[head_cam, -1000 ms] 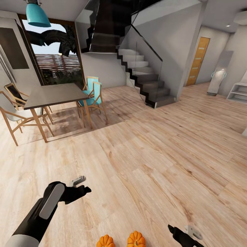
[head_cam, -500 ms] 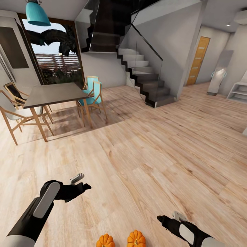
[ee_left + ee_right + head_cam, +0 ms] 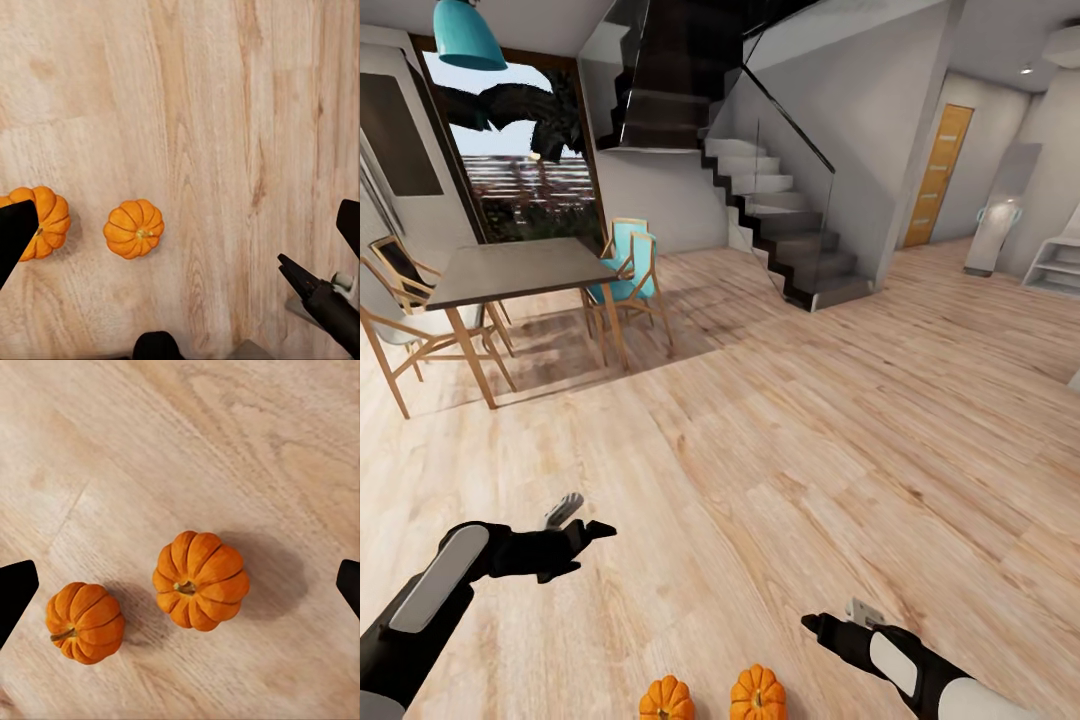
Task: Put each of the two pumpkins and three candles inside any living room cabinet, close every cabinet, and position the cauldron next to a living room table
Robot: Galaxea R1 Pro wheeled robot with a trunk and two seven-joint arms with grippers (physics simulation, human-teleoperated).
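Though ungrasped, two pumpkins [image 3: 199, 579] [image 3: 84, 622] floor-bound.

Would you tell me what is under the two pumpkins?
Both pumpkins sit directly on the bare wooden floor, apart from each other, each casting a soft shadow. The boards right beneath them are covered by the pumpkins.

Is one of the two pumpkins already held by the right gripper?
No, in the right wrist view both pumpkins lie on the wooden floor, between the spread fingertips and untouched by them.

Two pumpkins [image 3: 666, 697] [image 3: 758, 691], one table [image 3: 520, 271], four chairs [image 3: 632, 270].
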